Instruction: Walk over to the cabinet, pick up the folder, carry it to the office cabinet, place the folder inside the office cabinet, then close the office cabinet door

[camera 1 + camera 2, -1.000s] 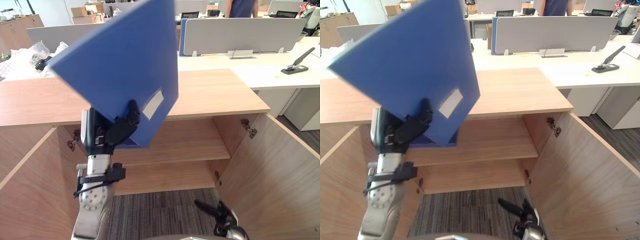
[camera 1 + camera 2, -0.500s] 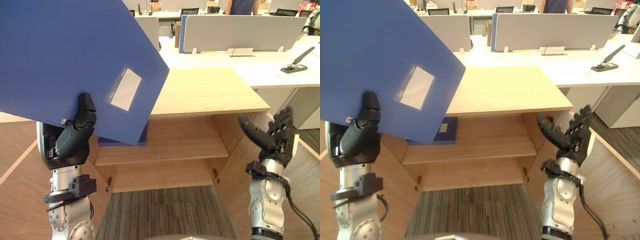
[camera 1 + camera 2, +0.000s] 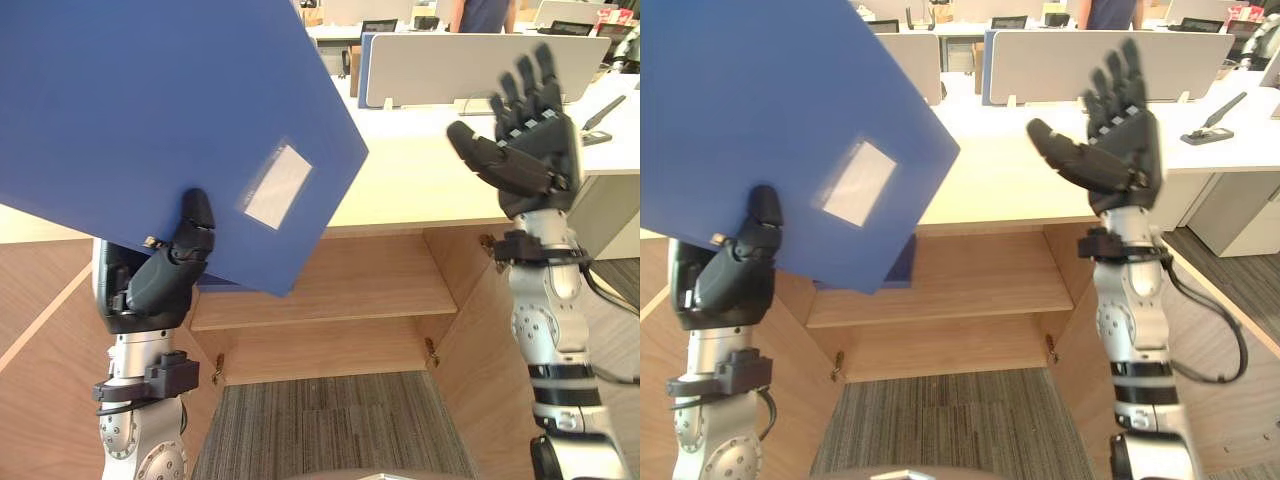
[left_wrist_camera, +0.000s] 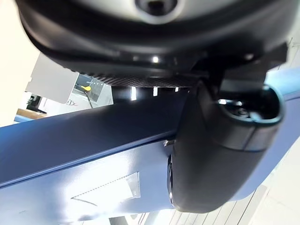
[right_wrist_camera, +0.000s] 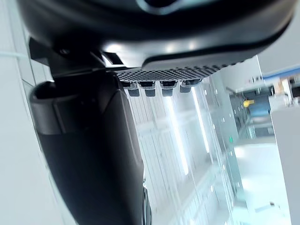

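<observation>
A: Where is the folder (image 3: 150, 120)?
B: Up in the left hand (image 3: 160, 285) — the thumb clamps its blue face beside the white label, and the folder tilts above the office cabinet (image 3: 400, 190).
A: And the right hand (image 3: 525, 135)?
B: Raised over the cabinet's wooden top, palm showing, fingers spread wide, holding nothing. Below, the shelf (image 3: 380, 285) stands exposed.

Folder (image 3: 150, 120) top and left corners cut off by frame edge; left hand (image 3: 142, 290) fingers hidden behind it; blue item (image 3: 902, 270) on shelf (image 3: 380, 282) mostly covered; person (image 3: 483, 12) cut at torso
</observation>
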Controlling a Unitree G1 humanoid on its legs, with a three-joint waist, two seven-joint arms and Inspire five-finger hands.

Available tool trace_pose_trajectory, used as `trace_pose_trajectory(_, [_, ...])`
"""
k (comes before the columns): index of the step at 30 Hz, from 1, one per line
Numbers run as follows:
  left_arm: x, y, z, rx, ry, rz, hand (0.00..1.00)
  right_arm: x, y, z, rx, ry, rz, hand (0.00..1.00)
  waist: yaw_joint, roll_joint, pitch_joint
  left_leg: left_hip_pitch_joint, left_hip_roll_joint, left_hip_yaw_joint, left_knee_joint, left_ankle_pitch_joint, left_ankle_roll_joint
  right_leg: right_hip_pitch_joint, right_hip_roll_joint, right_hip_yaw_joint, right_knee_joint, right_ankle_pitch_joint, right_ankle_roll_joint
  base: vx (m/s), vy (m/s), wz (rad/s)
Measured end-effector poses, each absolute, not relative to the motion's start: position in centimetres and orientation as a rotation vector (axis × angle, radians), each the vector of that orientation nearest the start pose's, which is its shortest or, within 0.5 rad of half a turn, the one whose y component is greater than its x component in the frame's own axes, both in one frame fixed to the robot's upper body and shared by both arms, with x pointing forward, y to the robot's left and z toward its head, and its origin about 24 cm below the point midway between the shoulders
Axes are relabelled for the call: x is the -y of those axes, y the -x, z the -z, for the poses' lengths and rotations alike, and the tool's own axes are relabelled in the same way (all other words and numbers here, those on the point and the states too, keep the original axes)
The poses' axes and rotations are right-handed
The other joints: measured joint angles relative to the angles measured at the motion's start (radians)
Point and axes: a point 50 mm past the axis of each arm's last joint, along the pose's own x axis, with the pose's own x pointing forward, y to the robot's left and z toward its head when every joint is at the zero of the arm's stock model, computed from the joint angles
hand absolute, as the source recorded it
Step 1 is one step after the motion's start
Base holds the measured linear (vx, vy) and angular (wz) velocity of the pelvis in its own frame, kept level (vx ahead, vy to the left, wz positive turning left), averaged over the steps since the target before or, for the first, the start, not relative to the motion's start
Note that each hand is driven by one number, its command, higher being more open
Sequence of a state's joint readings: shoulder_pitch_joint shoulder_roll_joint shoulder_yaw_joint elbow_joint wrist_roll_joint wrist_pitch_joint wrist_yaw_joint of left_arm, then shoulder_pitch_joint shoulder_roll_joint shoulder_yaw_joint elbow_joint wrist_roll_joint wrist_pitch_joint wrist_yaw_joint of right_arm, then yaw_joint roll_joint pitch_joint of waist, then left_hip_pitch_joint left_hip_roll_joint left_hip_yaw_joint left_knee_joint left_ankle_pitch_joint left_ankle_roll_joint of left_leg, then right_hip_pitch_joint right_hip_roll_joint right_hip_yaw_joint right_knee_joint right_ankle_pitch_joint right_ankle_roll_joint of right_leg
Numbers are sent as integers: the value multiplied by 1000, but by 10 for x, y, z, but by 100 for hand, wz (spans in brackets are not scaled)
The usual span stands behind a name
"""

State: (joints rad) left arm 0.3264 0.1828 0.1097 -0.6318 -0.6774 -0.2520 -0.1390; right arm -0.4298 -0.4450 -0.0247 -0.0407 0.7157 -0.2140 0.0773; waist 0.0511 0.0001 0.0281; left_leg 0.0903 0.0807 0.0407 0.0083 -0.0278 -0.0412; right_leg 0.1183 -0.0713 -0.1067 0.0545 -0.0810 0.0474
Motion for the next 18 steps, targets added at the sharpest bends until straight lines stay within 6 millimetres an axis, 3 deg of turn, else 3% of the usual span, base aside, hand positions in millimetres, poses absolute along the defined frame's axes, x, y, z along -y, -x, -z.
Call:
trace_pose_trajectory(2, [-195, -169, -148, 596, 368, 133, 0, 181, -308, -216, 653, -270, -357, 100, 6, 0, 0, 1, 0, -1, -3, 0, 0, 0, 0, -1, 0, 1, 1, 15, 7, 1])
trace_pose_trajectory(9, [-184, -170, -146, 559, 323, 213, 0, 140, -314, -236, 606, -174, -654, 100, 21, 0, 0, 2, -2, -2, -6, 0, 0, 0, -2, -1, 0, 1, 2, 0, 0, 0])
trace_pose_trajectory(18, [-189, -167, -144, 547, 295, 205, 0, 126, -319, -249, 544, 78, -783, 100, 31, 1, -2, -5, -2, -1, -15, 8, 0, -10, -2, -1, 0, 1, 2, 0, 0, 0])
